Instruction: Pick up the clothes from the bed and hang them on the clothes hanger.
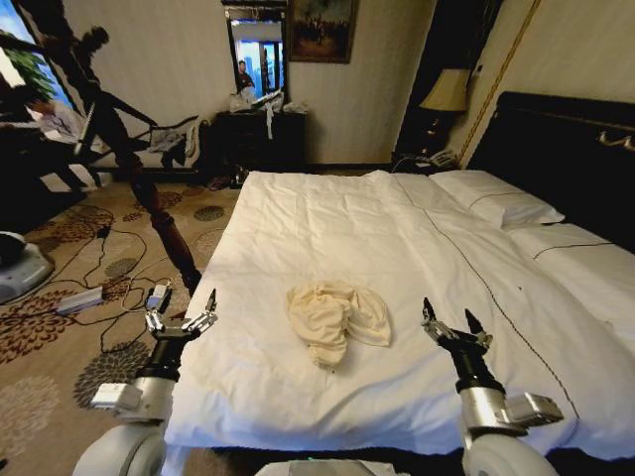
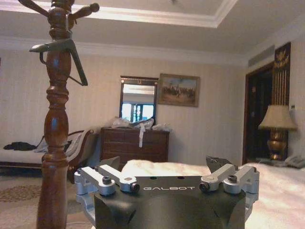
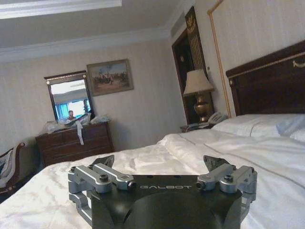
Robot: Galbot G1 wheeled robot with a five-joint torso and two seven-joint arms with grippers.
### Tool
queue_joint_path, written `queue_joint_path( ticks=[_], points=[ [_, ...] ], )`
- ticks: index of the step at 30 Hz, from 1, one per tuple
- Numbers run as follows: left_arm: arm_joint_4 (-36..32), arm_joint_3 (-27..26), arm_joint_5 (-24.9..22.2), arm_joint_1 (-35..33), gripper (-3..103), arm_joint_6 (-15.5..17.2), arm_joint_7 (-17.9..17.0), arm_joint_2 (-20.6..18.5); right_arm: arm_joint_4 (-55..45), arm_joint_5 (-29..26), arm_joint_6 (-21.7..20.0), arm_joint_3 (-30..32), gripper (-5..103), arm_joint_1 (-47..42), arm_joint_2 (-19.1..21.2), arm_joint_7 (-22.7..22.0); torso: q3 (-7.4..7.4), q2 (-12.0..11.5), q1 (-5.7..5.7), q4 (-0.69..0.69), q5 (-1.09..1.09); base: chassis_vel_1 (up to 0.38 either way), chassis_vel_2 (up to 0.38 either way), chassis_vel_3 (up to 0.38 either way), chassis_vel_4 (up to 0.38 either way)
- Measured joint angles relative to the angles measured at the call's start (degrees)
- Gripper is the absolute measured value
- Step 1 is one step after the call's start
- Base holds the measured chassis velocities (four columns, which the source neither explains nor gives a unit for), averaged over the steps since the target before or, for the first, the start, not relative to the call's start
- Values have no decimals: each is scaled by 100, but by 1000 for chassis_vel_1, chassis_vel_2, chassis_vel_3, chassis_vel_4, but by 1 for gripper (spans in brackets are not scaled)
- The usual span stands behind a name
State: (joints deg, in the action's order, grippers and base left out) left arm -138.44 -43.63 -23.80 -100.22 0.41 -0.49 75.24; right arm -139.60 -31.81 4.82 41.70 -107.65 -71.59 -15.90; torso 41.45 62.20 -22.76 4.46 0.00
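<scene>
Cream clothes (image 1: 337,319) sit crumpled in a heap on the bed (image 1: 298,228), on the white duvet near the foot end, roughly midway between the two arms and untouched by either.

Left pincer (image 1: 182,306) hovers at the bed's left edge, over the boundary between duvet and carpet (image 1: 60,327), fingers spread, holding nothing. Left wrist view confirms: left pincer (image 2: 163,168) splayed wide, gap empty.

Right pincer (image 1: 452,320) hovers over the duvet to the right of the clothes, also spread and empty. Right wrist view agrees: right pincer (image 3: 163,163) wide apart, bedding beyond.

Clothes hanger (image 2: 62,55) hangs high on the turned-wood stand (image 2: 55,138), seen in the left wrist view; dark shoulder arms angled, nothing on it. Stand base (image 1: 164,233) stands on the carpet just left of the bed, close to the left pincer.

Pillows (image 1: 496,198) lie at the head end against the dark headboard (image 1: 566,149). Dresser (image 1: 263,139) with mirror (image 1: 256,55) is against the far wall, lamp (image 1: 446,91) in the corner. Cables (image 1: 99,288) trail across the carpet at left.
</scene>
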Motion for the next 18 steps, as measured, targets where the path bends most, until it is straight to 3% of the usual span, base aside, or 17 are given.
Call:
queue_joint_path(
  ticks=[6,12,14,16,18],
  points=[
    [-296,-124,-392,0,100,106,-6,-67,-309,-84,8,144,100,-12,70,118,0,2,0,0,0,0,0,0,0],
    [712,201,499,-48,100,-330,21,297,645,201,176,-196,100,240,-49,198,0,1,-1,0,0,0,0,0,0],
    [776,221,531,-81,100,-381,35,359,722,179,193,-261,100,260,-65,204,1,1,-1,0,1,0,0,0,0],
    [861,215,571,-159,100,-480,56,463,793,29,203,-396,100,275,-77,208,0,1,0,0,1,0,0,0,0],
    [1021,137,607,-358,100,-658,60,593,808,-498,115,-629,100,308,-45,166,0,1,0,1,0,0,0,0,0]
  ],
)
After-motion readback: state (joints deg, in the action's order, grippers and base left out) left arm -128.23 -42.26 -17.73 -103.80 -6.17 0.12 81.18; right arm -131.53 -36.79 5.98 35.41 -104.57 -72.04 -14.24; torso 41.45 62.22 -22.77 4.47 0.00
